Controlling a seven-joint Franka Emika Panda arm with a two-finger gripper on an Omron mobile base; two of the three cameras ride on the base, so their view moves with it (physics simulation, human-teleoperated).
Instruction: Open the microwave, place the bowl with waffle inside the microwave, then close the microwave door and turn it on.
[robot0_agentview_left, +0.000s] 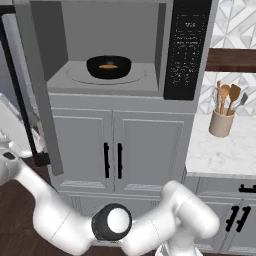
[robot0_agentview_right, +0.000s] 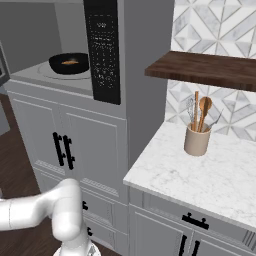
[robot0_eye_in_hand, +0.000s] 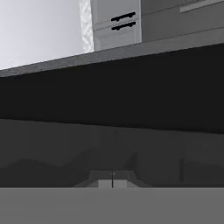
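– Two things are already set: the small shallow black bowl (robot0_agentview_left: 109, 67) sits on the round turntable (robot0_agentview_left: 80, 75) inside the large built-in grey microwave (robot0_agentview_left: 112, 27), with the golden-orange waffle (robot0_agentview_left: 108, 65) lying in it. What remains for you, as I judge it, is the wide grey-framed microwave door (robot0_agentview_left: 45, 115), which stands swung out to the left.

– How will that door handle, and where do I take it?

– Expect a stiff, hinged slab, fairly heavy, that swings rather than lifts. Its dark glass window (robot0_eye_in_hand: 112, 100) looks smooth and may be slippery, so push on the grey frame or the long black bar (robot0_agentview_left: 20, 95) near the free edge, where leverage is best.

– And my gripper?

– Your gripper (robot0_eye_in_hand: 112, 179) has its fingertips pressed together and grasps nothing; the hand view looks straight at the dark window from close by. I cannot tell whether the tips touch it.

– Anything in the way?

– The bowl sits well back from the cavity mouth, so the door's path looks free. Your own white arm reaches across low to the left, in front of the grey panelled cabinets (robot0_agentview_left: 82, 150); keep it out of the swing. The black keypad panel (robot0_agentview_left: 187, 50) is on the right. The beige utensil crock (robot0_agentview_left: 221, 122) on the white marble counter (robot0_agentview_left: 220, 155) is well apart.
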